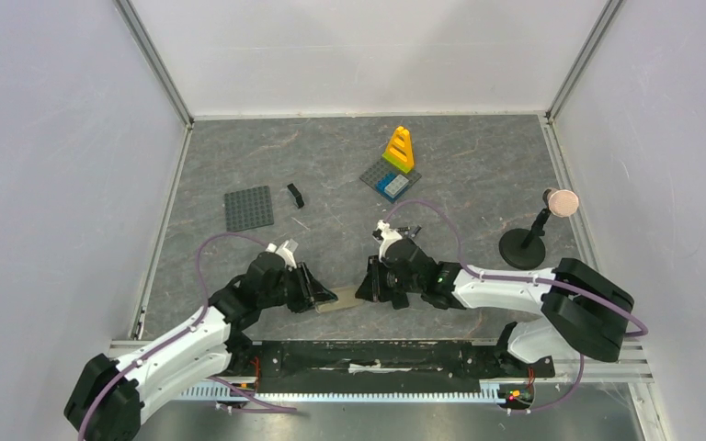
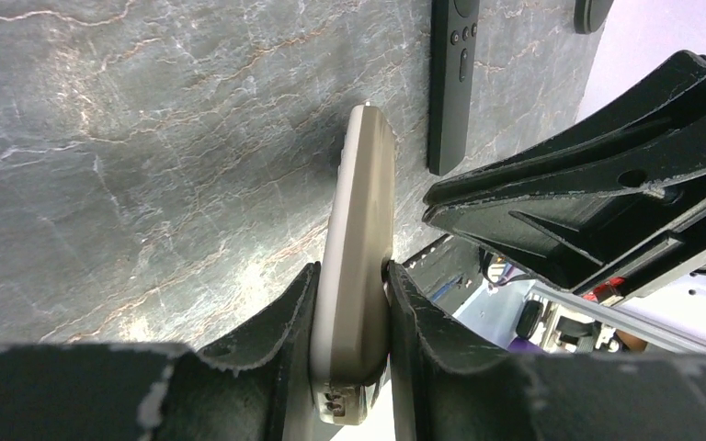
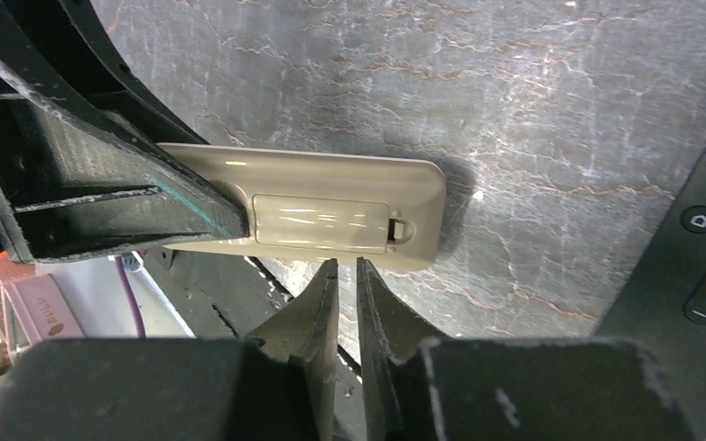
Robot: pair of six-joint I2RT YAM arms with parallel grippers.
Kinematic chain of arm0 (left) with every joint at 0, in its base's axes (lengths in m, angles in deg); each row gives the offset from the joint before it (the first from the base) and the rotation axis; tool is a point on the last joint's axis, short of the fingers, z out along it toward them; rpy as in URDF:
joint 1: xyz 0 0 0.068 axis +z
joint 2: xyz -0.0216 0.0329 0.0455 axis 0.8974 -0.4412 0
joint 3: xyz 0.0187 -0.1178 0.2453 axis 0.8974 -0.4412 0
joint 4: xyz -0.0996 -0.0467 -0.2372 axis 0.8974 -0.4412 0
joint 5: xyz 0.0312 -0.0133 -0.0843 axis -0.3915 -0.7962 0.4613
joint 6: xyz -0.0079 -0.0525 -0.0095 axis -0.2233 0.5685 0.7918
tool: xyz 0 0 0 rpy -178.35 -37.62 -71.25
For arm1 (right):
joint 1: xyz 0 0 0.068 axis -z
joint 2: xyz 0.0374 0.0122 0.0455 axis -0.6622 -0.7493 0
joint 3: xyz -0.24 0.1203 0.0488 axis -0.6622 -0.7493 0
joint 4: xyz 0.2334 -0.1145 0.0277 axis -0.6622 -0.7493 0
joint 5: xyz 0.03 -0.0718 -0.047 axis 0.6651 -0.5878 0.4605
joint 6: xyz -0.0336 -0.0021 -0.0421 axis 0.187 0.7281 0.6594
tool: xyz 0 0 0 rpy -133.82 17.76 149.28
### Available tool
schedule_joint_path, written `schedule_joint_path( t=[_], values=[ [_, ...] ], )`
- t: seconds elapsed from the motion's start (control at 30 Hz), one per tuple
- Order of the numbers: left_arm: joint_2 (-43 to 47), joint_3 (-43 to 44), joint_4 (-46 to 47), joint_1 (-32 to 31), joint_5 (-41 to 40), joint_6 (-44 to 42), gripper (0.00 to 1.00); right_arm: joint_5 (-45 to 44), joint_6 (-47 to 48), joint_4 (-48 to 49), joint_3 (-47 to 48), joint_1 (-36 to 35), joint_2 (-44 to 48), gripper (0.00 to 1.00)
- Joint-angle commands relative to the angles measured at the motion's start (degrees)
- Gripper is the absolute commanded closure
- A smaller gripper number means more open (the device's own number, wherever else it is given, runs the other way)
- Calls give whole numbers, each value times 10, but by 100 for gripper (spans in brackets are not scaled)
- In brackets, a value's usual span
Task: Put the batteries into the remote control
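Note:
The remote control [image 1: 338, 299] is a tan-grey bar near the table's front edge. My left gripper [image 1: 317, 290] is shut on one end of it and holds it on its long edge; the left wrist view shows the fingers clamping its two faces [image 2: 363, 230]. In the right wrist view its back face [image 3: 331, 216] shows a closed rectangular cover with a small latch. My right gripper [image 3: 342, 264] is shut and empty, its tips just short of the remote's long edge. It stands right of the remote in the top view [image 1: 368, 287]. The batteries lie on the table just behind my right gripper.
A black remote with buttons [image 2: 450, 83] lies on the table just beyond, also at the right wrist view's edge [image 3: 689, 266]. Farther back are a grey studded plate [image 1: 249, 208], a small black piece [image 1: 295, 195], a yellow brick stack [image 1: 398, 149] and a black stand [image 1: 524, 246].

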Motion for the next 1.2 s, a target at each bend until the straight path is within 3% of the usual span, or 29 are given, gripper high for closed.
schedule_joint_path(
  t=[0.0,0.47,0.73,1.17],
  values=[
    [-44,-1,-68,5,-10,-13,98,20,-16,44,1,3,-14,84],
    [-28,-27,-51,9,-17,-26,98,23,4,54,19,19,-52,67],
    [-18,-38,-42,10,-17,-36,98,43,14,76,20,19,-69,67],
    [-17,-44,-33,10,-20,-36,98,53,12,76,23,19,-70,77]
  ],
)
